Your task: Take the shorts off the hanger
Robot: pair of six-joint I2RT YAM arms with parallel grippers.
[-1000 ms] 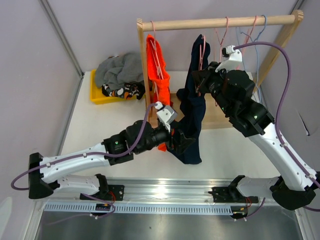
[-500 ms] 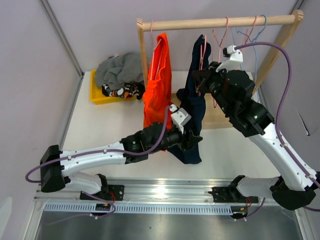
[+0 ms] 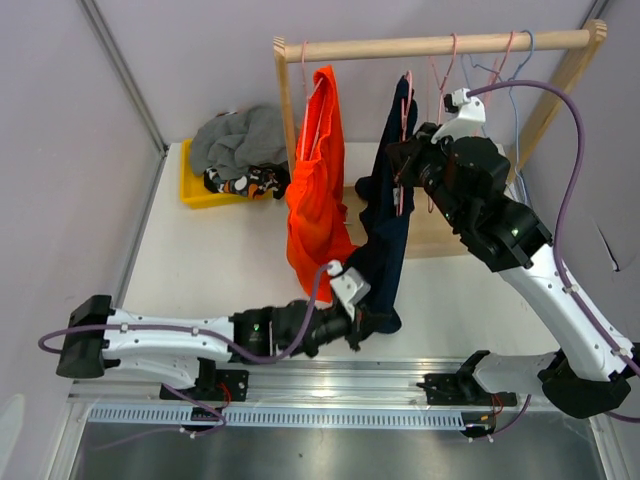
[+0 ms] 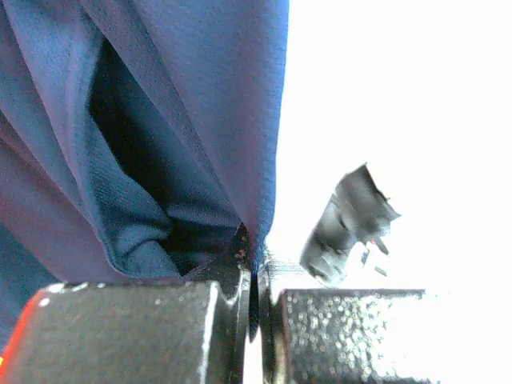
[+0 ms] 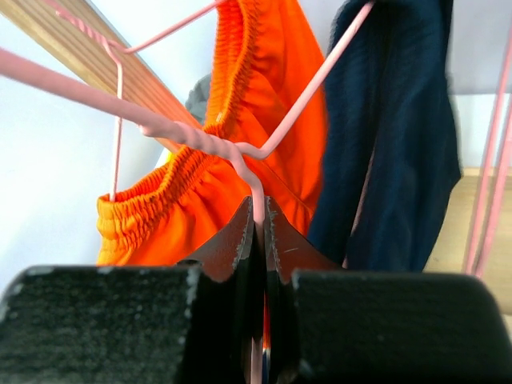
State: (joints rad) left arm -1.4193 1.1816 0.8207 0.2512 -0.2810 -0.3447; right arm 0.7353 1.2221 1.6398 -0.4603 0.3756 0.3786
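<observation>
Navy blue shorts (image 3: 388, 235) hang on a pink hanger (image 3: 405, 105) held off the wooden rail (image 3: 440, 45). My left gripper (image 3: 366, 322) is shut on their lower hem near the table's front; in the left wrist view the navy fabric (image 4: 160, 120) runs into the closed left gripper (image 4: 254, 264). Up by the rail, my right gripper (image 3: 404, 170) is shut on the pink hanger's wire (image 5: 200, 136), which sits pinched in the right gripper (image 5: 260, 212). Bright orange shorts (image 3: 318, 200) hang to the left on their own hanger, and appear as orange shorts (image 5: 240, 176) beside the navy shorts (image 5: 400, 144).
A yellow bin (image 3: 195, 195) at the back left holds grey shorts (image 3: 240, 140) and patterned orange, black and white shorts (image 3: 250, 182). Bare pink and blue hangers (image 3: 510, 60) hang at the rail's right end. The rack's wooden post (image 3: 290, 130) and base (image 3: 430, 240) stand behind.
My left gripper went from open to shut on the navy shorts' hem and drew back toward the table's front, stretching the fabric. The orange shorts swung and spread. The right gripper held still.
</observation>
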